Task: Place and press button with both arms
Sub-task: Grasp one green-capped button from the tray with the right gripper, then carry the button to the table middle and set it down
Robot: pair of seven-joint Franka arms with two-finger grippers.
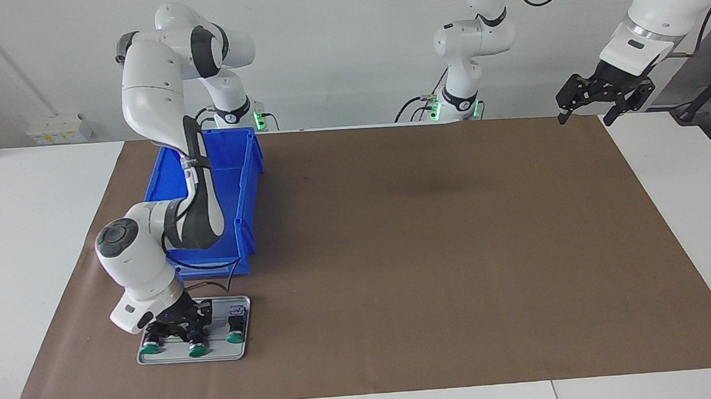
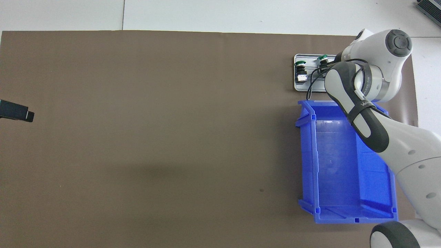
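Note:
Three green-capped buttons lie on a small grey tray at the right arm's end of the table. My right gripper is down on the tray, its fingers closed around the black body of the middle button. One button lies on one side of it and another on the other. In the overhead view my right arm hides the gripper and one button; the middle button and another button show on the tray. My left gripper waits open in the air over the mat's edge.
An empty blue bin stands beside the tray, nearer to the robots, with my right arm reaching over it. A brown mat covers most of the white table. My left gripper's tip shows at the overhead view's edge.

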